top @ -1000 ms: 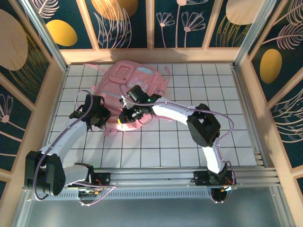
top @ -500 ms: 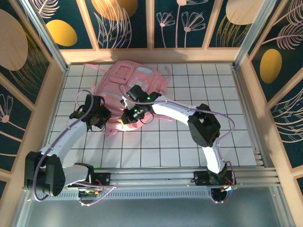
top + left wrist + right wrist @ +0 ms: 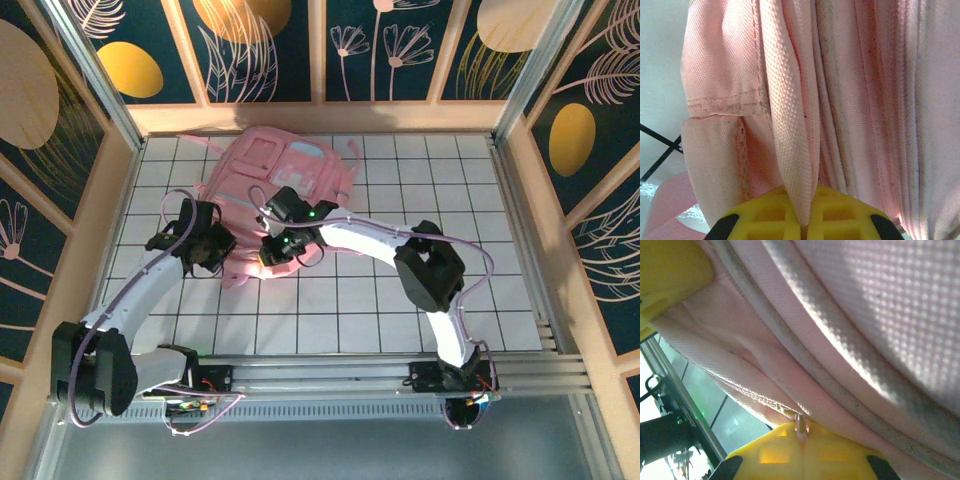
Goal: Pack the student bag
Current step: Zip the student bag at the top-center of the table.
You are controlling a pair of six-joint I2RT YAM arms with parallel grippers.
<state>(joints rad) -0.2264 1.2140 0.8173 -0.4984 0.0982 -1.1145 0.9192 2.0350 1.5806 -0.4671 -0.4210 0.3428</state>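
The student bag (image 3: 285,170), a big soft pink backpack, lies on the white grid table at the back left. Its near edge is bunched between the two grippers. My left gripper (image 3: 220,258) sits at the bag's near left edge. In the left wrist view this left gripper (image 3: 807,215) is shut on a fold of pink bag fabric (image 3: 790,145). My right gripper (image 3: 268,256) is at the near edge just right of it. Seen from the right wrist, the right gripper (image 3: 801,435) is shut on the metal zipper pull (image 3: 800,422), with zipper teeth (image 3: 735,387) running off to the left.
Wooden walls with painted panels (image 3: 320,50) close in the table on three sides. A metal rail (image 3: 340,375) runs along the near edge. A loose pink strap (image 3: 665,210) lies left of the held fold. Open grid table (image 3: 400,310) spreads to the right.
My right gripper has crept a little to the right along the bag's near edge with the zipper pull in it. The left gripper keeps its hold in place.
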